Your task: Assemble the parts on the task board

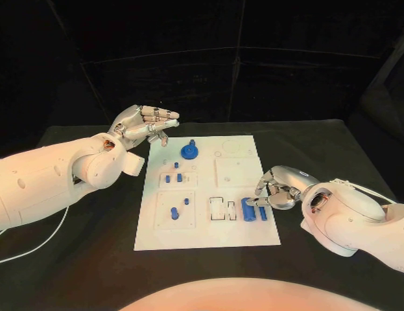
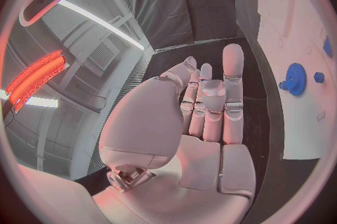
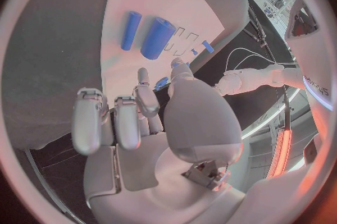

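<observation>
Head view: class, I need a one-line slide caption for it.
Two robot hands flank the white task board: left robot hand open beside the blue gear, right robot hand near two blue cylinders.

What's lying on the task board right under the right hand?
Beside the right hand, at the task board near-right edge, lie two blue cylinders, one thick, one thin, with outlined slots alongside. The fingers hang over that edge; anything directly beneath them is covered.
</observation>
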Available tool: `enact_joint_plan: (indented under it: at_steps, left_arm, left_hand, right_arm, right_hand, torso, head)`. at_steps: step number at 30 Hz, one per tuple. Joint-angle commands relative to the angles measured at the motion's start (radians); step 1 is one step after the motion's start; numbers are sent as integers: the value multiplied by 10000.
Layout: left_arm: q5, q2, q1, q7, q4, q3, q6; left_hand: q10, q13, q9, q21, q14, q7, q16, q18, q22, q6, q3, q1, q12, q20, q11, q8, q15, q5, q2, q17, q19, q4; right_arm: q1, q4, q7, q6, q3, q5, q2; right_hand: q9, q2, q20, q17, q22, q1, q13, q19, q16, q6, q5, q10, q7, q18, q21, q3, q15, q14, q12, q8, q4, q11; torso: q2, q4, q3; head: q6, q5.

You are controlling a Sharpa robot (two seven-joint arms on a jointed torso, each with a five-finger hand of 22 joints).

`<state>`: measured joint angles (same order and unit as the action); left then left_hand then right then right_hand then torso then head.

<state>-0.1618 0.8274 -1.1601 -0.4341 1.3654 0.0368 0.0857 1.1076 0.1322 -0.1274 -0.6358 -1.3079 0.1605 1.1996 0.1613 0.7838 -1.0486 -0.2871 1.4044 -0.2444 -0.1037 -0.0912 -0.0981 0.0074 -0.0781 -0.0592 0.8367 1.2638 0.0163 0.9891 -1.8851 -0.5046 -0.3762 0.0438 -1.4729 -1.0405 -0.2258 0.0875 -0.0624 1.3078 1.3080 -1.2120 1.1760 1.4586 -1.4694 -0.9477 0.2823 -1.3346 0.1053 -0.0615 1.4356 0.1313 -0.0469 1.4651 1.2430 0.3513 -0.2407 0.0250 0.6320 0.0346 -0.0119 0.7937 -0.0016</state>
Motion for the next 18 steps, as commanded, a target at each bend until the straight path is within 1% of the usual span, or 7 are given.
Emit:
enact_joint_plan:
  at_steps: [1, 7, 11, 13, 14, 18]
  left_arm:
    - [42, 7, -15, -44, 19, -9, -103]
    - [42, 10, -15, -43, 15, -9, -113]
    - [42, 12, -15, -43, 13, -9, -119]
    - [42, 11, -15, -41, 14, -9, -124]
    - [42, 9, -15, -40, 11, -9, -127]
    - [42, 6, -14, -39, 2, -9, -135]
  left_hand:
    - [-47, 9, 5, 20, 62, -13, -44, 138, -8, 33, 21, 52, -60, -33, 9, -64, 12, -50, 43, -9, -39, -43]
    - [-47, 9, 5, 20, 62, -13, -44, 138, -8, 33, 21, 52, -60, -33, 9, -64, 12, -50, 43, -9, -39, -43]
    - [-47, 9, 5, 20, 62, -13, -44, 138, -8, 33, 21, 52, -60, -33, 9, -64, 12, -50, 43, -9, -39, -43]
    - [-47, 9, 5, 20, 62, -13, -44, 138, -8, 33, 21, 52, -60, -33, 9, -64, 12, -50, 43, -9, -39, -43]
    - [-47, 9, 5, 20, 62, -13, -44, 138, -8, 33, 21, 52, -60, -33, 9, -64, 12, -50, 43, -9, -39, -43]
    - [-47, 9, 5, 20, 62, -13, -44, 138, -8, 33, 21, 52, -60, -33, 9, -64, 12, -50, 43, -9, -39, -43]
  right_arm:
    - [-32, 9, -324, 549, 3, -284, 55]
    - [-104, 49, -447, 688, 7, -412, 142]
    - [-151, 87, -467, 713, 8, -453, 252]
    - [-214, 113, -465, 723, 8, -485, 326]
    - [-265, 140, -463, 733, 8, -509, 379]
    - [-374, 266, -464, 793, 7, -555, 521]
  right_hand:
    - [-30, -90, 5, 501, 104, 16, 24, 79, -32, 99, -33, -52, 2, 93, 28, 51, 2, 672, 35, 68, -88, 5]
    - [-63, -102, 6, 539, 143, -1, 59, 93, -51, 101, -46, -63, -8, 100, 50, 103, -2, 679, 39, 119, -171, 0]
    - [-76, -109, 8, 553, 157, -9, 69, 97, -58, 101, -51, -65, -11, 103, 57, 120, -4, 681, 38, 138, -201, -4]
    - [-76, -109, 8, 553, 157, -9, 69, 97, -58, 101, -51, -65, -11, 103, 57, 120, -4, 681, 38, 138, -201, -4]
    - [-87, -123, 9, 565, 169, -18, 89, 102, -64, 104, -51, -74, -14, 105, 64, 133, -5, 683, 45, 156, -232, -6]
    - [-104, -145, 10, 578, 183, -46, 145, 106, -70, 104, -44, -104, -20, 107, 71, 144, -8, 685, 81, 180, -261, -11]
  torso:
    - [1, 17, -1]
    - [-2, 2, 0]
    - [5, 6, 3]
    - [5, 8, 3]
    - [2, 8, -4]
    - [1, -3, 2]
  head:
    - [23, 14]
    - [32, 8]
    - [40, 20]
    - [45, 19]
    - [46, 13]
    - [53, 17]
